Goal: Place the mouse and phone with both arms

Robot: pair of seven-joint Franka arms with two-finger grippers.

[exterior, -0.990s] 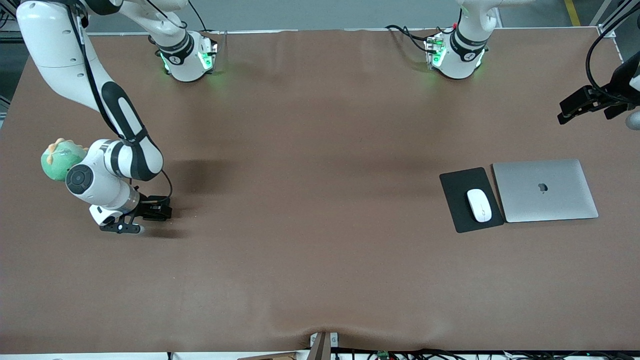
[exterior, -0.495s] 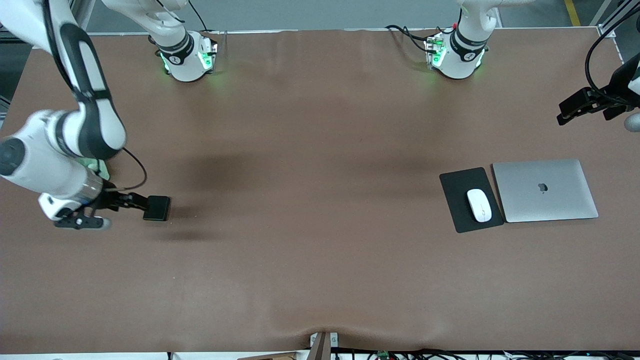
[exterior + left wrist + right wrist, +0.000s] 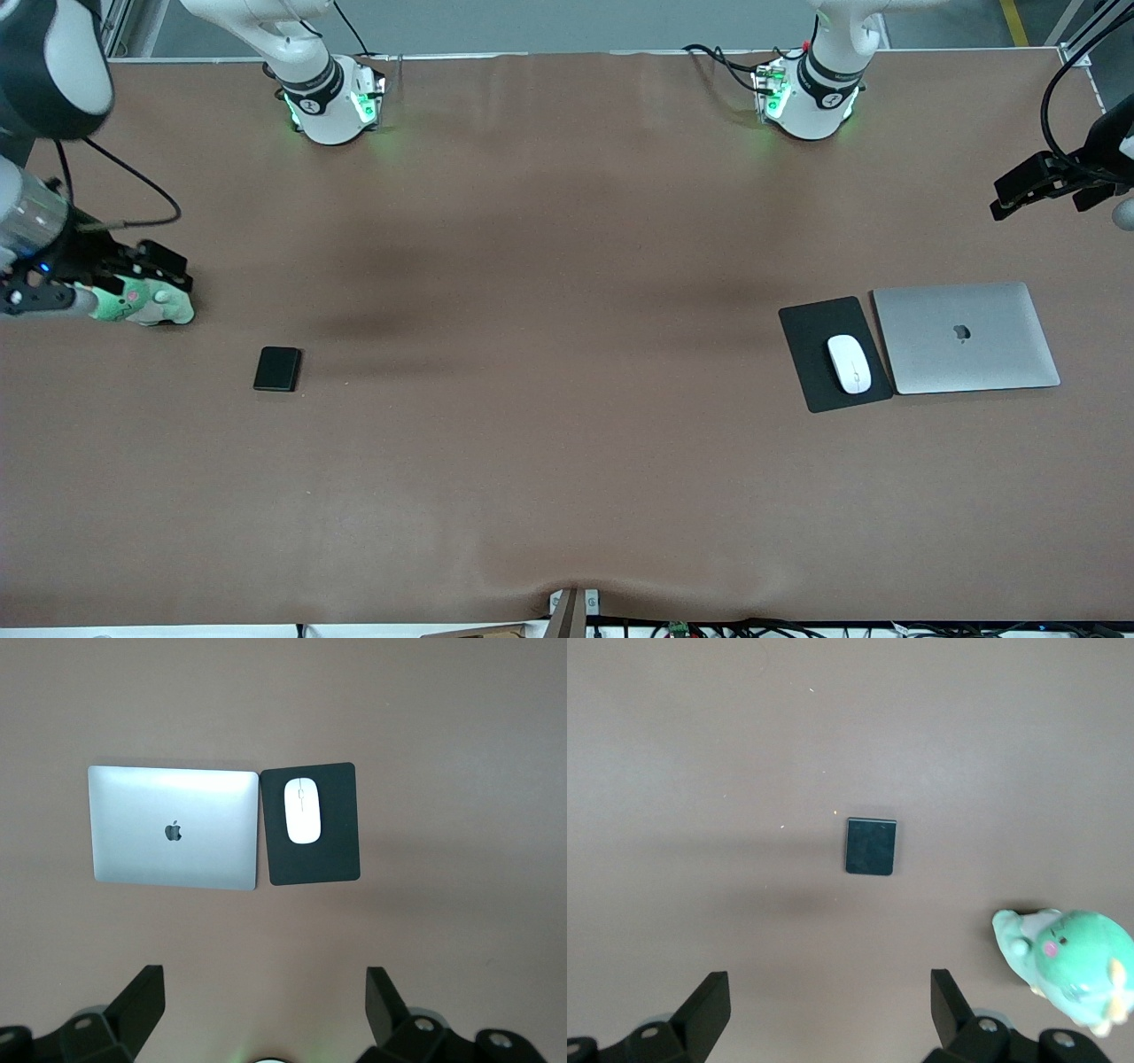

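Note:
The black phone (image 3: 276,369) lies flat on the brown table toward the right arm's end; it also shows in the right wrist view (image 3: 872,847). The white mouse (image 3: 849,363) rests on a black mouse pad (image 3: 811,332) toward the left arm's end, and shows in the left wrist view (image 3: 303,810). My right gripper (image 3: 164,266) is open and empty, raised over a green plush toy, apart from the phone. In its own view the right gripper (image 3: 830,1010) has its jaws wide apart. My left gripper (image 3: 999,199) is open and empty, held high at the table's edge; the left gripper (image 3: 266,1005) looks down on the mouse.
A closed silver laptop (image 3: 966,337) lies beside the mouse pad, and shows in the left wrist view (image 3: 173,827). A green plush toy (image 3: 142,303) sits near the table edge at the right arm's end, also in the right wrist view (image 3: 1067,966).
My right gripper rose away from the phone toward the table edge over the plush toy. The left arm barely moved.

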